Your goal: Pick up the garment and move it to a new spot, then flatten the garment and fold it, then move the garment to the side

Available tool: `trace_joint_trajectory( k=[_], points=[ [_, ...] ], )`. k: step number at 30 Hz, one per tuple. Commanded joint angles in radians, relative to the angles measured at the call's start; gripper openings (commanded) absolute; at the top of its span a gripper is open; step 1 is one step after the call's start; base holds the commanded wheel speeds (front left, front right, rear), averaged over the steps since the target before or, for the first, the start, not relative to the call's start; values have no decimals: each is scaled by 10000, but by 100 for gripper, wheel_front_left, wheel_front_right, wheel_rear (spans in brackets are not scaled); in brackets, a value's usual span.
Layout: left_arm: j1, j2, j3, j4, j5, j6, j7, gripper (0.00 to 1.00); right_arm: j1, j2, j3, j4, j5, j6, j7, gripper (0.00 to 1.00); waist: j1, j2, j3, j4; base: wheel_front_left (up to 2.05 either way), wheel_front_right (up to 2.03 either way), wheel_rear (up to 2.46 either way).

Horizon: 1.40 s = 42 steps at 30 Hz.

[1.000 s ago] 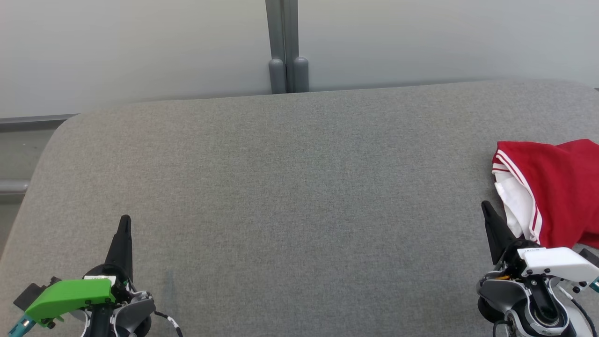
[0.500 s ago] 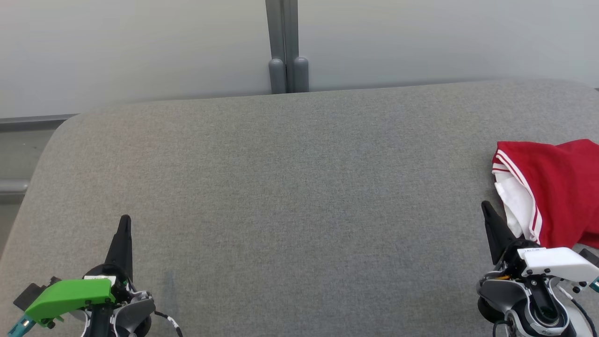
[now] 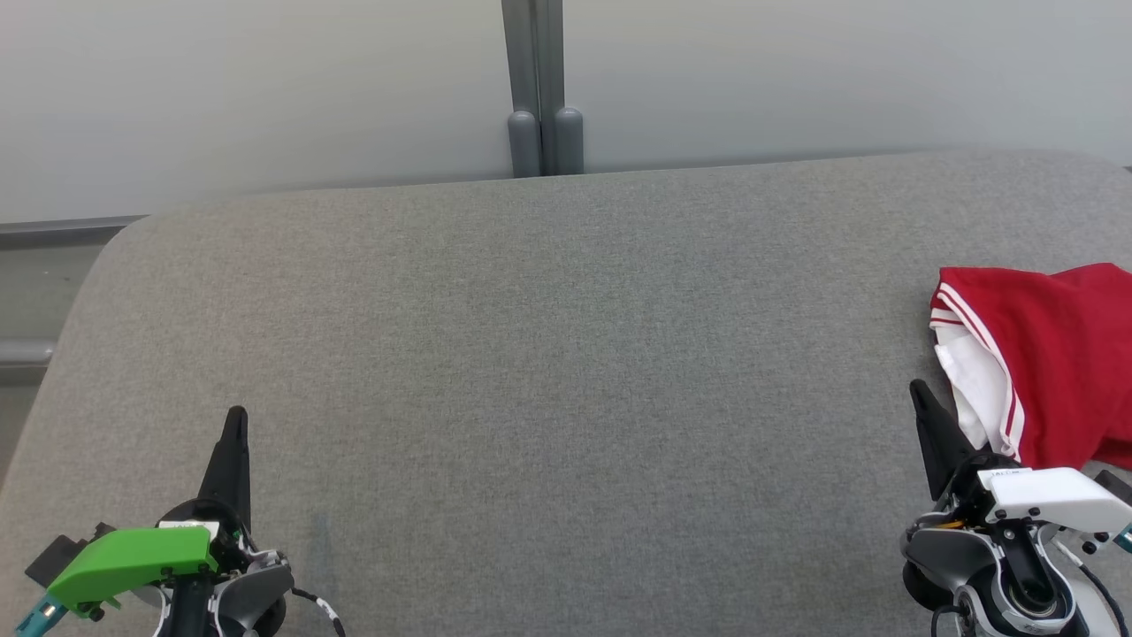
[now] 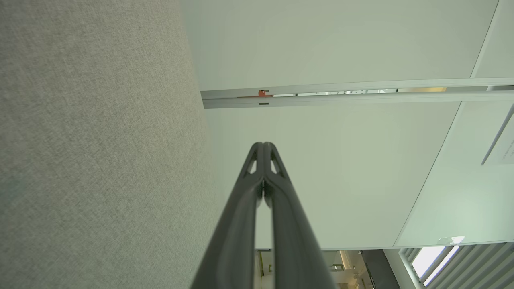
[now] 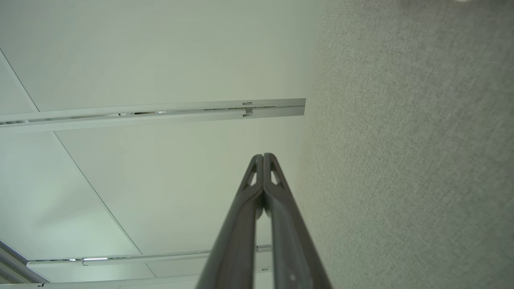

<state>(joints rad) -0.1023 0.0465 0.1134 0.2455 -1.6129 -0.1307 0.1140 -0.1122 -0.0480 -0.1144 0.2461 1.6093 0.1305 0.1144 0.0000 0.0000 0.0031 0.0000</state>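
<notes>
A red garment [image 3: 1057, 354] with white stripes and a white inner layer lies folded at the right edge of the grey padded table [image 3: 548, 354], partly cut off by the head view's border. My right gripper [image 3: 920, 394] sits at the lower right, just left of the garment and apart from it; in the right wrist view its tips [image 5: 263, 157] are pressed together, holding nothing. At the lower left my left gripper [image 3: 236, 418] rests over bare fabric, its tips [image 4: 264, 145] likewise shut and empty.
Behind the table's far edge rises a pale wall with a grey vertical post [image 3: 541, 88]. The table's rounded left corner [image 3: 115, 248] drops to a grey ledge. Wide bare fabric spreads between the two grippers.
</notes>
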Motion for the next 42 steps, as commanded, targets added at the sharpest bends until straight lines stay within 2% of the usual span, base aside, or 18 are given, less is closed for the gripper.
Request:
trace_joint_trajectory(
  k=[1, 42],
  points=[
    [-120, 70, 27, -22, -4, -29, 38, 0, 94, -41, -15, -55, 69, 4, 32, 0, 0, 0, 0, 0, 0, 0, 0],
    [-119, 70, 26, -22, -5, -28, 37, 0, 93, -42, -13, -55, 70, 4, 31, 0, 0, 0, 0, 0, 0, 0, 0]
  ],
)
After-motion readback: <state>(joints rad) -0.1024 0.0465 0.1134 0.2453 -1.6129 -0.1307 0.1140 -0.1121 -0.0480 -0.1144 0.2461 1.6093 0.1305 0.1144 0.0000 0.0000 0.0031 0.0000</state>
